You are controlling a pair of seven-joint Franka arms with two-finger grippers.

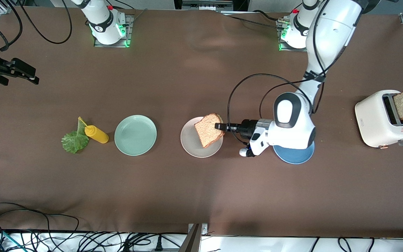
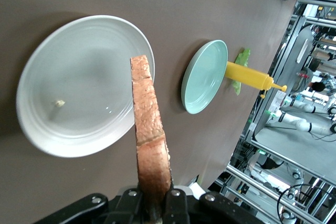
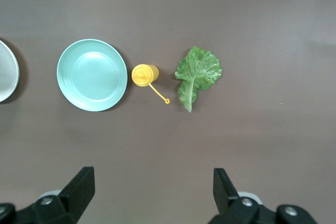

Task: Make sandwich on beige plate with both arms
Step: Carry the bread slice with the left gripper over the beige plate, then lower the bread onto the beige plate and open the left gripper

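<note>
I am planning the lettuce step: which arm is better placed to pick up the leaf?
Probably the right. The right gripper hangs open near the lettuce leaf, at its end of the table. The left gripper is busy holding a bread slice over the beige plate.

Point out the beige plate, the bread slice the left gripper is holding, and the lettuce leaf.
beige plate (image 1: 191, 146), front view, bare rim nearest the camera.
bread slice (image 1: 207, 131), front view, middle of its face.
lettuce leaf (image 3: 197, 74), right wrist view, centre of the leaf.
</note>
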